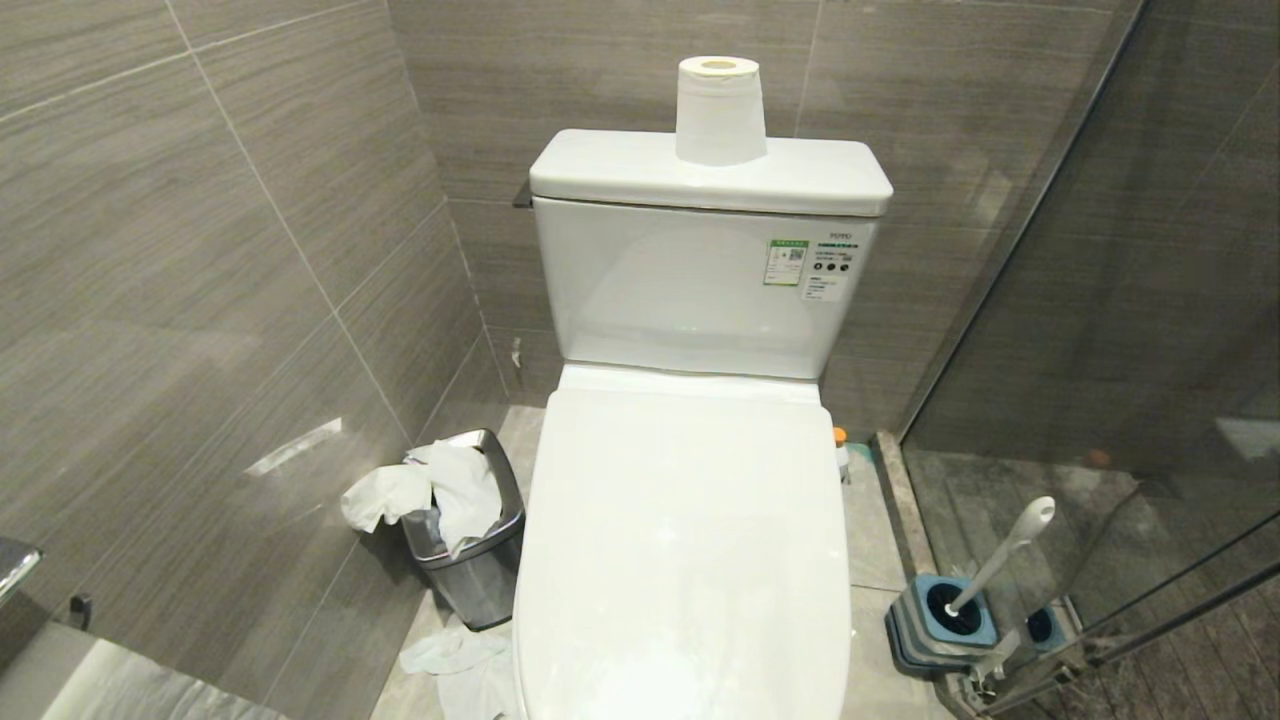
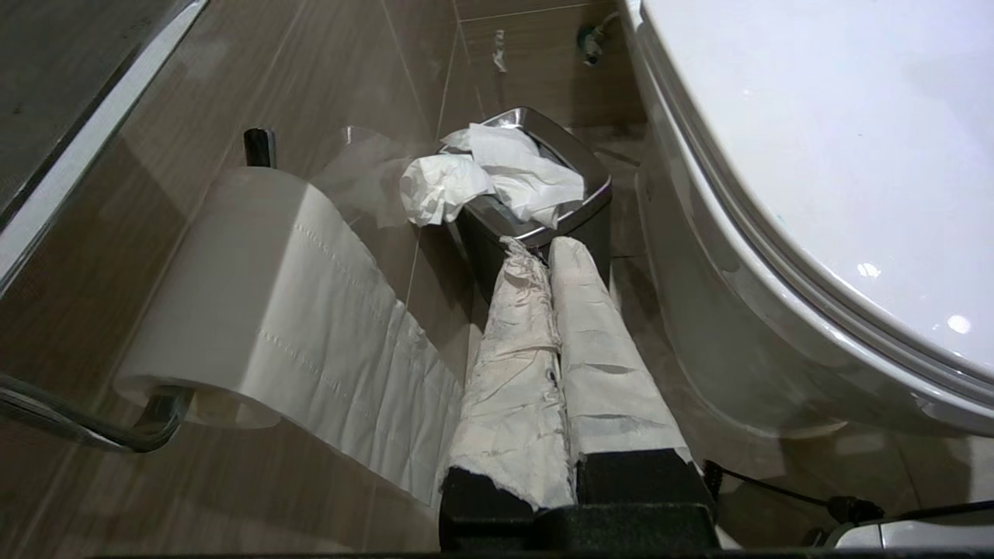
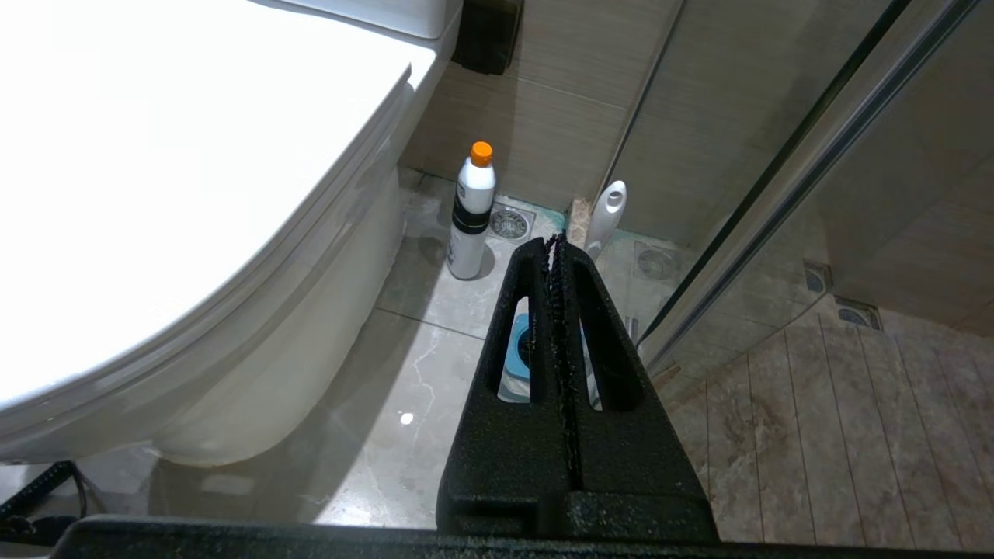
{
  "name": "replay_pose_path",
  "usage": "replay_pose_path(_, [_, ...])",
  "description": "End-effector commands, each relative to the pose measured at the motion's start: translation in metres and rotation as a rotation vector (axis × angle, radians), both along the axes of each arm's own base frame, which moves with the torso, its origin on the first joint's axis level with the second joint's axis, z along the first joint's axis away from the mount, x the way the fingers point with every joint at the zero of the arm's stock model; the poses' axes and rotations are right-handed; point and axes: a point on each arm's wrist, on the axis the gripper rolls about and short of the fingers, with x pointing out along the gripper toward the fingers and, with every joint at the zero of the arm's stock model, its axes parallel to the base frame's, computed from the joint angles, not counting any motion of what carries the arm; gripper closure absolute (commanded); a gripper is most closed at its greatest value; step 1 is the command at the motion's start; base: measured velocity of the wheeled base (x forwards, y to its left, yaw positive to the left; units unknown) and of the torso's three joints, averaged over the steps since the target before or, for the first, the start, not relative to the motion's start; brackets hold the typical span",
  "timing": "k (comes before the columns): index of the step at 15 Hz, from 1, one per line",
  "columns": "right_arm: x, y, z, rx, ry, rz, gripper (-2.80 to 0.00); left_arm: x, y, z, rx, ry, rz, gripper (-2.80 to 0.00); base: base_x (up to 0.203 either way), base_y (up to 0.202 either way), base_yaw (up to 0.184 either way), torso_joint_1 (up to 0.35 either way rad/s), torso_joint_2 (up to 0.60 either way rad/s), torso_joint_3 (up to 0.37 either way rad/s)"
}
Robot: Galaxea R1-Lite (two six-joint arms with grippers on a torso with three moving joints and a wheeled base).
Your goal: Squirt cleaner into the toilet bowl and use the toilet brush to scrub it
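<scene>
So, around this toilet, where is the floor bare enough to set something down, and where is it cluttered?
Bare floor lies right of the toilet, between the orange-capped bottle by the back wall and the brush holder holding the toilet brush. The left side is crowded: the steel bin overflows with tissue, and more paper lies on the floor.

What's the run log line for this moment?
lid: down | toilet brush: in holder | left gripper: shut, empty | right gripper: shut, empty
</scene>
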Motion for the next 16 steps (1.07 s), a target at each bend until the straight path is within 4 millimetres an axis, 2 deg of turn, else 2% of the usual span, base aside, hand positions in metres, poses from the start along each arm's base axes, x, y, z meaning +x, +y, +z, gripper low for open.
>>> replay_pose_path(1, [0.0001,0.0,0.0001,-0.002,0.0,0.001,0.0,0.0002,0.0,-0.001,0.001,0.001,-0.002,0.0,0.0,0.0,0.0,0.0,0.0,0.0])
replay_pose_path(8, [0.0001,0.0,0.0001,-0.002,0.0,0.001,0.0,0.0001,0.0003,-0.0003,-0.089,0.0,0.01,0.0,0.0,0.0,0.0,0.0,0.0,0.0])
replay_pose_path(16, [0.0001,0.0,0.0001,-0.002,0.0,0.001,0.0,0.0001,0.0002,-0.0008,-0.043,0.003,-0.003,0.0,0.0,0.0,0.0,0.0,0.0,0.0])
